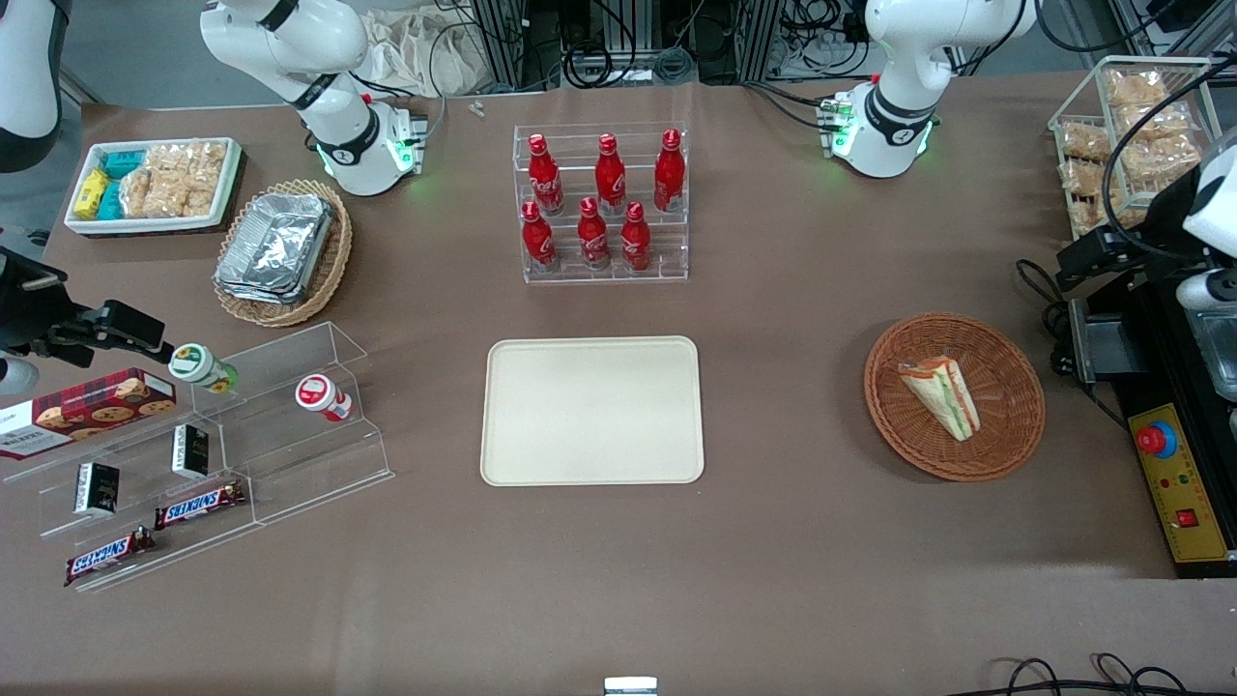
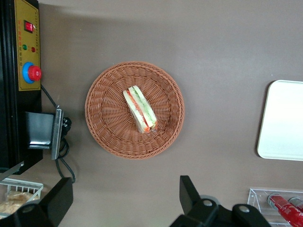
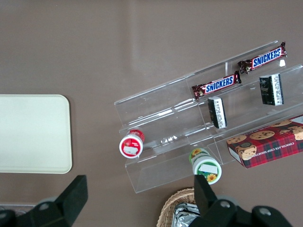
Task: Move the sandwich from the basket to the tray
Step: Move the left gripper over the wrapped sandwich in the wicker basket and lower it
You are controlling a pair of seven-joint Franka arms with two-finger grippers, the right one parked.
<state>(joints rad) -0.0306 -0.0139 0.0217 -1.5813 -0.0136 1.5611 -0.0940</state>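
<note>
The wedge-shaped sandwich (image 1: 942, 396) (image 2: 139, 109) lies in the middle of the round reddish-brown basket (image 1: 1015, 372) (image 2: 109, 127), toward the working arm's end of the table. The cream tray (image 1: 591, 411) (image 2: 284, 123) sits bare at the table's centre, apart from the basket. My gripper (image 1: 1090, 259) (image 2: 120, 196) hangs high above the table beside the basket, a little farther from the front camera than it. It is open, its fingers (image 2: 189, 194) spread wide with nothing between them, and it touches neither the basket nor the sandwich.
A black control box with a red button (image 1: 1174, 483) stands close beside the basket at the table's end. A wire rack of snack packs (image 1: 1131, 126) is near it. A rack of red bottles (image 1: 604, 203) stands farther back than the tray. Acrylic shelves (image 1: 222, 435) lie toward the parked arm's end.
</note>
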